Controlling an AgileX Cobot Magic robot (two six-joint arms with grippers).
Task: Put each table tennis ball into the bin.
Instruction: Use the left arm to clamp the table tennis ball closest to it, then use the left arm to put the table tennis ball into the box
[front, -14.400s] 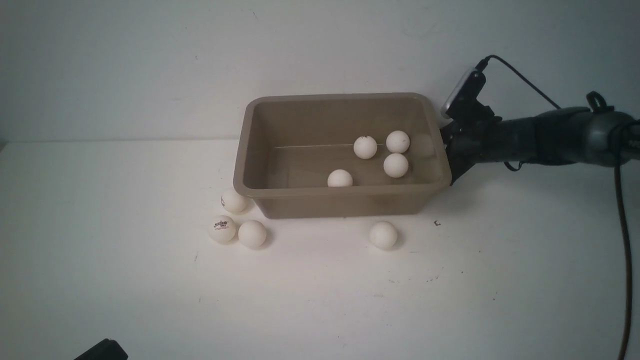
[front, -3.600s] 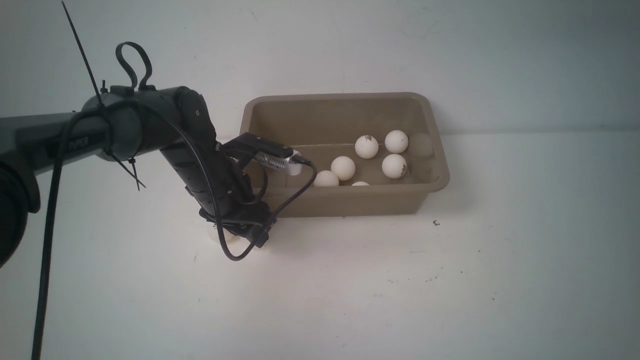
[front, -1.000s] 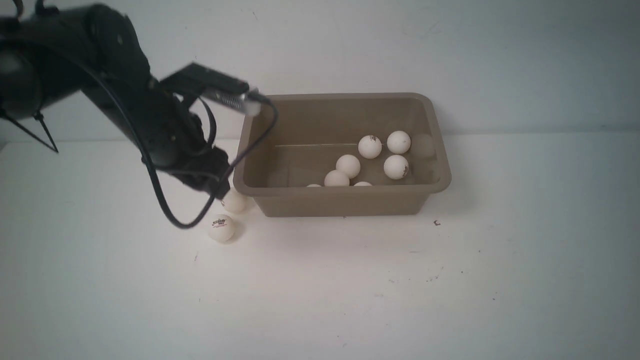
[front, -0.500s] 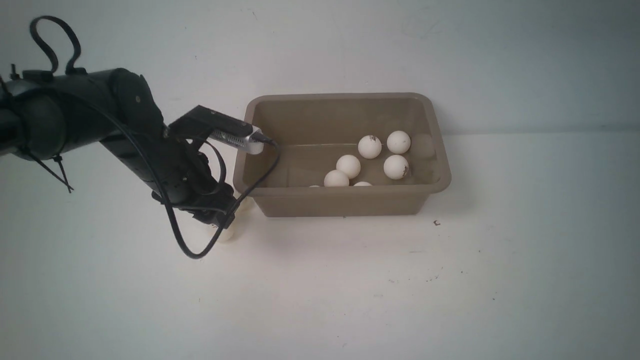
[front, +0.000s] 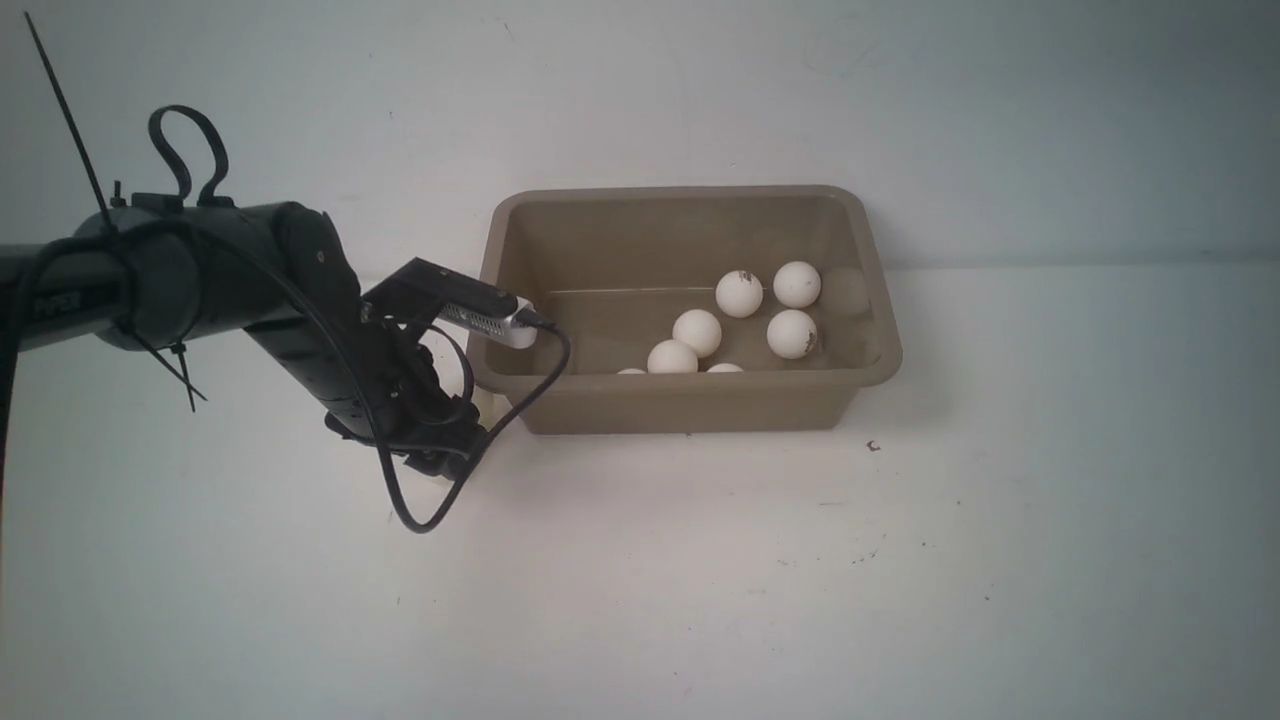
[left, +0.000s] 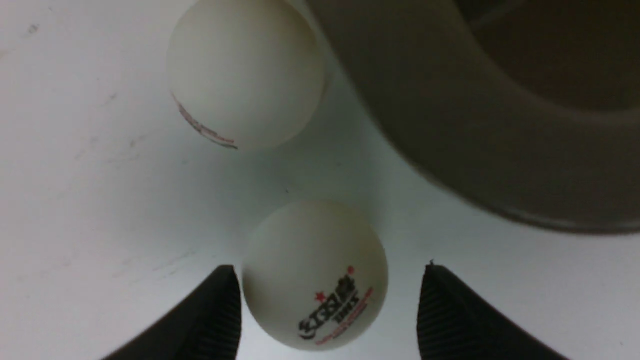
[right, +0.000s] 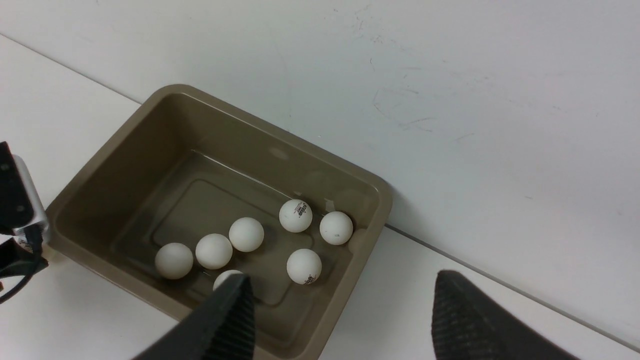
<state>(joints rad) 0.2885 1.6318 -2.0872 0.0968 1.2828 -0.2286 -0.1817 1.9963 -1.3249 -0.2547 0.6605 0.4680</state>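
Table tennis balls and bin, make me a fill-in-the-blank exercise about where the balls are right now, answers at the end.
The taupe rectangular plastic bin holds ___ small matte white table tennis balls.
Outside the bin, ___ more balls lie on the white table.
The left arm's black fingers stand ___ on either side of the outside ball farther from the bin.
Missing words: seven; two; open.
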